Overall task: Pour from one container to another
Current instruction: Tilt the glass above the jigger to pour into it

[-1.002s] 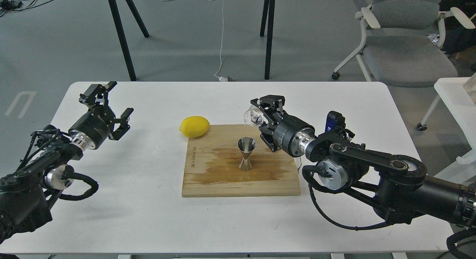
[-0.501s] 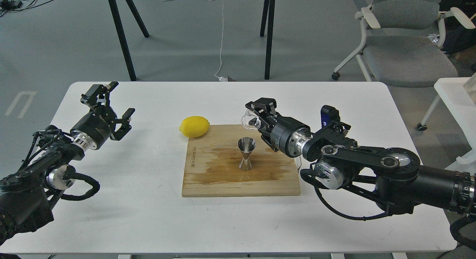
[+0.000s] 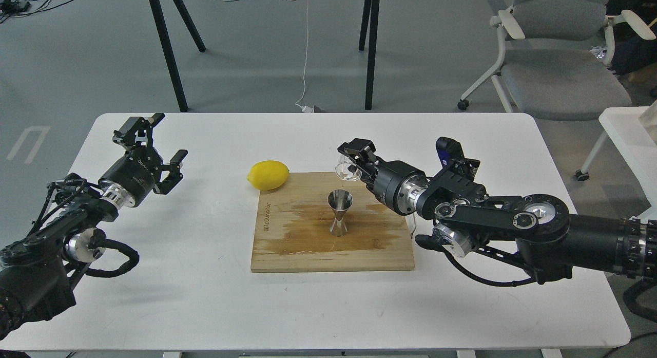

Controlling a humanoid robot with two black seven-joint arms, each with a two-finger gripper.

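Observation:
The steel jigger (image 3: 340, 212) stands upright near the middle of the wooden cutting board (image 3: 308, 245). My right gripper (image 3: 353, 162) is shut on the small clear glass cup (image 3: 345, 168), held tipped just above and behind the jigger's mouth. Any contents of the cup are too faint to make out. My left gripper (image 3: 159, 137) hovers open over the left part of the white table (image 3: 205, 296), far from both containers, with nothing between its fingers.
A yellow lemon (image 3: 268, 174) lies on the table at the board's far left corner. The board's centre has a dark wet stain. Beyond the table stand black table legs and a grey office chair (image 3: 557, 55).
My right gripper has rolled further and shifted slightly left and down, tipping the glass cup closer over the jigger. The left arm has barely moved.

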